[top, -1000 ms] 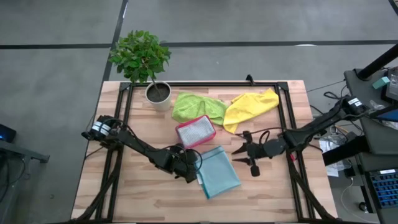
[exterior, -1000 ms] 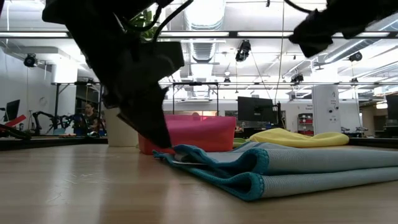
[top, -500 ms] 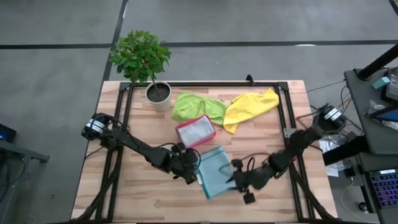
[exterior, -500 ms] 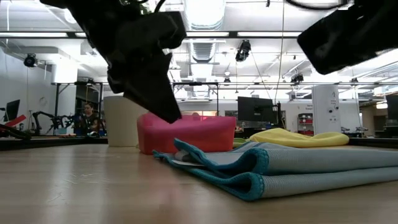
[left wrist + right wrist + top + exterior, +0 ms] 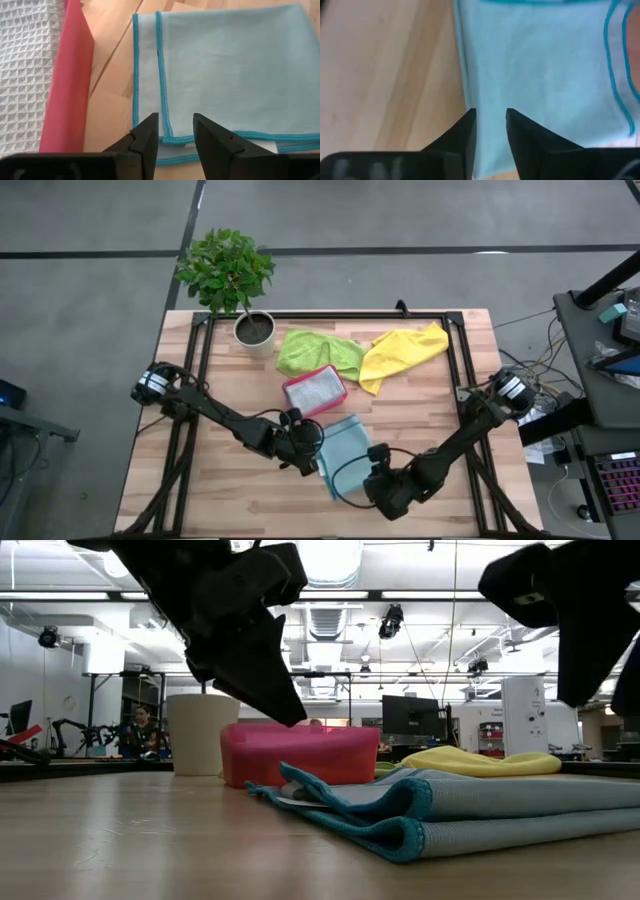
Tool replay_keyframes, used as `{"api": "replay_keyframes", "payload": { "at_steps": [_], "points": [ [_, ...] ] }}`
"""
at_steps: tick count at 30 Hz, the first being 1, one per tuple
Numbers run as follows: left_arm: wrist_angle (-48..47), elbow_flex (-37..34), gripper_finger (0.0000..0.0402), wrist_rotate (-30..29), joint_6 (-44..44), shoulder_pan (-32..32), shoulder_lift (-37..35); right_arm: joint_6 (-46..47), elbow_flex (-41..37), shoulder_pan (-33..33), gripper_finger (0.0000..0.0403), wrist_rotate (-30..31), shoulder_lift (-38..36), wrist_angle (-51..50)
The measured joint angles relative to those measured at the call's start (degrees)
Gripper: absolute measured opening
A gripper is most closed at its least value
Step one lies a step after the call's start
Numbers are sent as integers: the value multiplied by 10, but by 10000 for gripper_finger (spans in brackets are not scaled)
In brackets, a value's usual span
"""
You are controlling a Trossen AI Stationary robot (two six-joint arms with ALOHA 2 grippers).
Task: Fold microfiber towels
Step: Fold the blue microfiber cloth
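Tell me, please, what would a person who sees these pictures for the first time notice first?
Most striking is the teal-blue towel, lying folded near the table's front middle, with the left gripper at its left edge and the right gripper at its front right corner, both with fingers slightly apart. Behind it stands a pink tray holding a grey cloth. Further back lie a lime green towel and a yellow towel, crumpled, beside a potted plant.

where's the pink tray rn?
High view: the pink tray sits mid-table, holding a pale grey cloth; the lime green towel lies just behind it, the teal towel just in front.
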Motion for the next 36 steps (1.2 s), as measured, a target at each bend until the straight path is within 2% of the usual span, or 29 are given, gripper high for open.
{"api": "replay_keyframes", "payload": {
  "at_steps": [4,10,16,22,27,31,36],
  "points": [
    [-1,-2,107,-1,-1,0,0,14,23,-1,136,-10,19,-19],
    [0,0,107,-1,0,0,0,-11,22,-4,196,-11,55,19],
    [1,-1,107,0,0,0,0,-35,19,-21,209,-15,81,58],
    [3,-3,107,0,1,0,-1,-40,-5,-38,167,-36,81,95],
    [3,-5,107,-4,3,0,-1,-59,-34,-41,91,-54,79,150],
    [17,-5,107,-19,4,0,4,-83,-37,-41,23,-60,78,158],
    [18,-6,107,-23,15,0,23,-104,-30,-38,12,-63,58,134]
  ]
}}
